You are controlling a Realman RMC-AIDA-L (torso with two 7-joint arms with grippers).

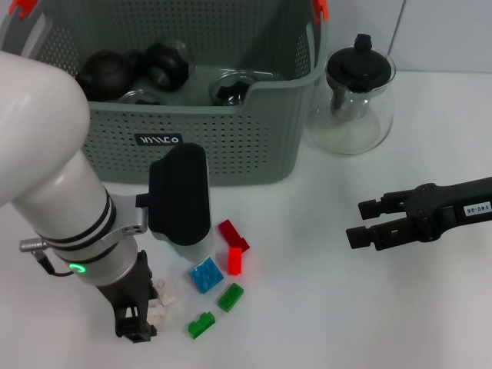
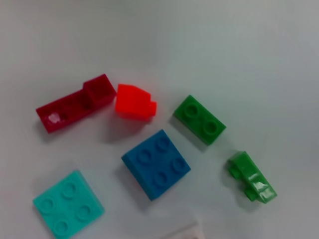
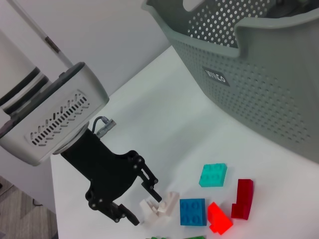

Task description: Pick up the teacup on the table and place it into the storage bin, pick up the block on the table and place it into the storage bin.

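White table (image 1: 323, 307) holds everything. Low on it, the left gripper (image 3: 149, 206) is closing around a small white plastic block (image 3: 158, 208). The right gripper (image 1: 367, 223) waits open, well apart. Behind stands the big grey holey storage bin (image 1: 231, 146). A thin pinch might let the block slip.

The left pincer (image 1: 146, 311) is low over the white table (image 1: 323, 307), its fingers around a white block (image 1: 162, 295). Just beside it lie blue (image 1: 206, 275), green (image 1: 230, 297) and red blocks (image 1: 234, 260). The grey storage bin (image 1: 231, 146) stands behind, holding dark teaware. The right pincer (image 1: 363, 223) hovers open, well apart.
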